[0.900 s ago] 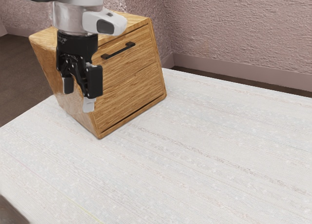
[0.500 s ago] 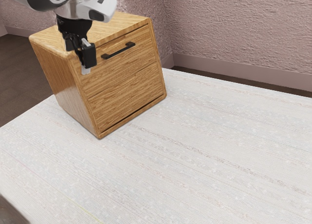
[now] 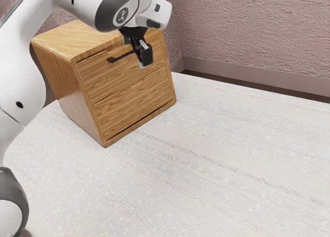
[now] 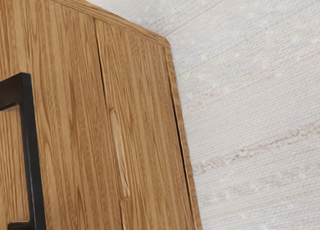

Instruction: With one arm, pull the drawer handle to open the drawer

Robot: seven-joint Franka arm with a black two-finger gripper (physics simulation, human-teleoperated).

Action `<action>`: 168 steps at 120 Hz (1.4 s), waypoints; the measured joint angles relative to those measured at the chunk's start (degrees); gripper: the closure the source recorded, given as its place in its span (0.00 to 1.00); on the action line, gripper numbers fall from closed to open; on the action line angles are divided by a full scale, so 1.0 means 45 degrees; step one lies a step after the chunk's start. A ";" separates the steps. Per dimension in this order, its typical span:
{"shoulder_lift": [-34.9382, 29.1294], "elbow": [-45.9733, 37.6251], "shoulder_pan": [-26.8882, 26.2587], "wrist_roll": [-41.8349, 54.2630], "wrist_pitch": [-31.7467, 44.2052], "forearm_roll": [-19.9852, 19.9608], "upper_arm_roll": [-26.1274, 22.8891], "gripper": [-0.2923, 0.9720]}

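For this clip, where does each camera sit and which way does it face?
Exterior view: beside the table, looking down across it at the wooden cabinet; the white arm enters from the exterior view's left, end effector at the drawer handle.
Wrist view: on the hand, facing the cabinet front close up, table beyond.
Shared: cabinet, drawer handle and table.

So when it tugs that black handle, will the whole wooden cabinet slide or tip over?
Probably not tip: the wooden cabinet looks squat and broad-based, sitting on the table. It might slide a little, since nothing visibly anchors it. The black handle looks like a rigid bar, so it should not bend.
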 joint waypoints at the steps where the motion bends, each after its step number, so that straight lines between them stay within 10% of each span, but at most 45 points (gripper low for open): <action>1: 0.0077 0.0085 0.0007 -0.0019 0.0033 -0.0001 -0.0016 0.23; 52: 0.1400 0.0582 0.1665 -0.0595 0.1610 0.0145 -0.1031 0.25; 106: 0.1695 0.0575 0.1508 -0.0649 0.2107 0.2825 -0.1032 0.53; 168: 0.1794 -0.0181 0.1149 -0.0781 0.2302 0.2542 -0.0976 0.60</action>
